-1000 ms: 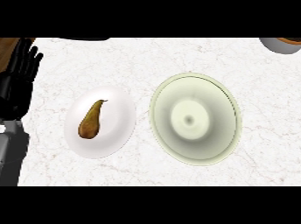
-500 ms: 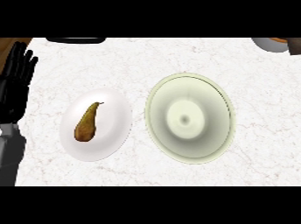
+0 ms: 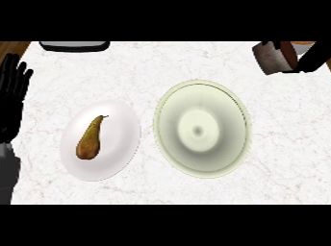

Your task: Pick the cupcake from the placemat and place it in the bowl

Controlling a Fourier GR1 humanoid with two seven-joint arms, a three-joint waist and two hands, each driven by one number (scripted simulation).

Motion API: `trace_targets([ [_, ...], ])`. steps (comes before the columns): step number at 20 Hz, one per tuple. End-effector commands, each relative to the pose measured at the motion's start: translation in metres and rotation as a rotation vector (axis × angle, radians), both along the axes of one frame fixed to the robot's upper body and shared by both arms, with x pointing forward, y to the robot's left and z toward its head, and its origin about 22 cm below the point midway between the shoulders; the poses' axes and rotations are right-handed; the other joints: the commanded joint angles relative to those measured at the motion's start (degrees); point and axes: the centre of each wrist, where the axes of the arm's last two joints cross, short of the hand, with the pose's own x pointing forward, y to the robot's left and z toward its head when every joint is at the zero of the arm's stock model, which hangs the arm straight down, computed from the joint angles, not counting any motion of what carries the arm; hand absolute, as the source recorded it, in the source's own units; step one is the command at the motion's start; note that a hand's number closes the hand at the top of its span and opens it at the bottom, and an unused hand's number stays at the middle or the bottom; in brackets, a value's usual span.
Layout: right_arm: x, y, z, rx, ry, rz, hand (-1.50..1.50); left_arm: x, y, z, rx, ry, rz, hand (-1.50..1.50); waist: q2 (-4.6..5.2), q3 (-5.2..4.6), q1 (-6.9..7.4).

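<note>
The cupcake (image 3: 273,58), brown with a grey wrapper, hangs tilted at the top right, above the counter's far right corner. A dark part of my right hand (image 3: 316,56) lies against it from the right, mostly cut off by the view's edge, and appears curled on it. The pale green bowl (image 3: 170,101) stands mid-counter, below and left of the cupcake, with nothing in it. My left hand (image 3: 4,103) rests open at the left edge, fingers up. An orange patch (image 3: 305,43) behind the cupcake is part of a round grey pot.
A white plate (image 3: 119,120) with a brown pear (image 3: 89,140) on it lies just left of the bowl. A dark flat object (image 3: 74,46) sits at the counter's far edge, top left. Wooden floor shows past both top corners.
The cupcake, with the dark hand beside it, has come further into view, moving left and down toward the bowl. My left hand has drifted slightly left.
</note>
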Motion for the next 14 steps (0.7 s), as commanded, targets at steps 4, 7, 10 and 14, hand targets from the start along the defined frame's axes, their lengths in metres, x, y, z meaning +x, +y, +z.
trace_targets([
  [4,-0.006,0.062,-0.031,-0.057,0.19,0.189,1.5,-0.014,0.008,-0.01,0.0,0.004,-0.001,0.0,-0.06,0.03,-0.71],
  [7,-0.022,0.093,-0.059,-0.075,0.172,0.189,1.5,-0.009,0.013,-0.003,-0.008,0.004,0.009,0.0,-0.09,0.04,-1.27],
  [10,-0.03,0.087,-0.089,-0.108,0.092,0.139,1.5,0.013,-0.001,-0.001,-0.012,-0.006,0.018,0.0,0.36,0.06,-1.07],
  [14,-0.04,0.112,-0.123,-0.131,0.163,0.006,1.5,-0.006,0.004,-0.015,0.001,-0.006,0.009,0.0,0.24,0.04,-0.82],
])
